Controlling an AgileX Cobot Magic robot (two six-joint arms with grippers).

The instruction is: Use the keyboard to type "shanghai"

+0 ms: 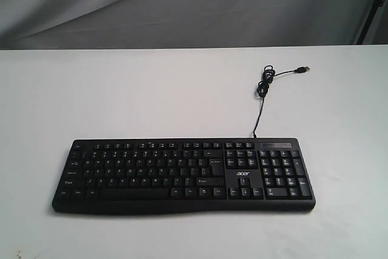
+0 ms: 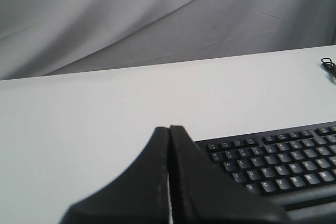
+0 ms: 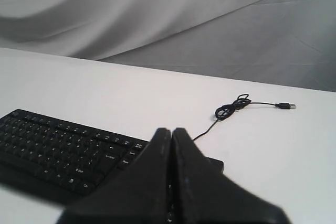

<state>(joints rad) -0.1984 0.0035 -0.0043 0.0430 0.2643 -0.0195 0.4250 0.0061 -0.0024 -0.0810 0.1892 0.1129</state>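
The wide black keyboard (image 1: 182,174) with white legends and an "acer" logo lies flat near the front of the white table. Its thin black cable (image 1: 262,89) runs back to a loose coil and a USB plug (image 1: 303,69). Neither arm shows in the exterior view. In the left wrist view my left gripper (image 2: 169,129) is shut, fingers pressed together with nothing between them, above the left end of the keyboard (image 2: 273,166). In the right wrist view my right gripper (image 3: 171,131) is likewise shut and empty, over the right part of the keyboard (image 3: 58,150).
The white table (image 1: 121,95) stretches around the keyboard, with its far edge against a grey draped cloth (image 1: 182,4). The coiled cable (image 3: 231,108) and plug lie behind the keyboard's right end.
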